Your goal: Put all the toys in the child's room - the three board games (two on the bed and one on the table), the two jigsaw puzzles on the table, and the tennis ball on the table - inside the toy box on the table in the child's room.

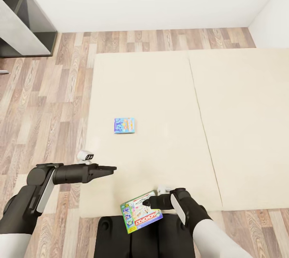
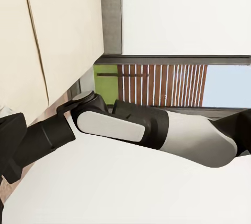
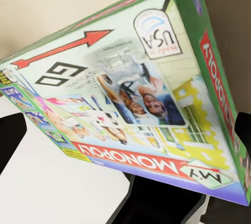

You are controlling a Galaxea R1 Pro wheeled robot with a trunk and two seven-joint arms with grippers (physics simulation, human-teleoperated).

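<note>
Head view: right claw (image 1: 147, 202) grips glossy flat green-edged board game (image 1: 141, 211).

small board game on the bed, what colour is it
Blue, with colourful cartoon print; the head view shows it best.

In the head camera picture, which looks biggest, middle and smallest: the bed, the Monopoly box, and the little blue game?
1. The bed, by far the biggest.
2. The Monopoly box, held in the right gripper. It is nearer the camera, so it may look bigger than it really is.
3. The little blue game, lying on the bed.
</note>
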